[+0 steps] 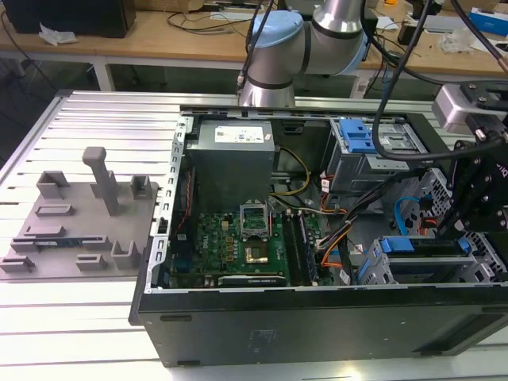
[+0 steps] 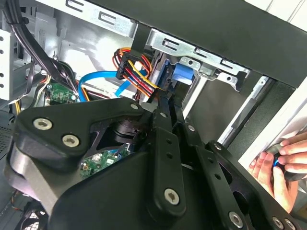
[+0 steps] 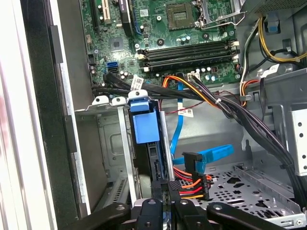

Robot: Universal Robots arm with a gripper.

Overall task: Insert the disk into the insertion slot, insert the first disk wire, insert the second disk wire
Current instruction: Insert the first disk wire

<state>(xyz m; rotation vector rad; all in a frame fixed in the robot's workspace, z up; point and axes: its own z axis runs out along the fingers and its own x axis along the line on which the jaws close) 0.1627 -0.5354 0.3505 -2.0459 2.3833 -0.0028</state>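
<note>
The disk [image 1: 425, 252] in its blue caddy sits inside the insertion slot [image 1: 371, 274], a grey cage at the case's front corner on the exterior view's right. In the first wrist view the caddy's blue tab [image 3: 145, 125] stands beside the cage wall [image 3: 108, 143]. My gripper [image 3: 166, 186] is at the disk's rear edge, its narrow fingers drawn together on the end of the red, orange and yellow disk wire [image 3: 192, 186]. In the second wrist view the gripper [image 2: 162, 96] meets those coloured wires [image 2: 139, 72]. A blue flat disk wire [image 3: 206, 155] hangs loose beside it.
The motherboard [image 1: 238, 246] covers part of the case floor. A taller grey bay with a blue latch [image 1: 357, 139] stands behind the disk. Black cable bundles [image 3: 240, 115] cross near the gripper. A person's hand [image 2: 280, 160] is outside the case. A grey fixture plate [image 1: 79, 230] lies on the exterior view's left.
</note>
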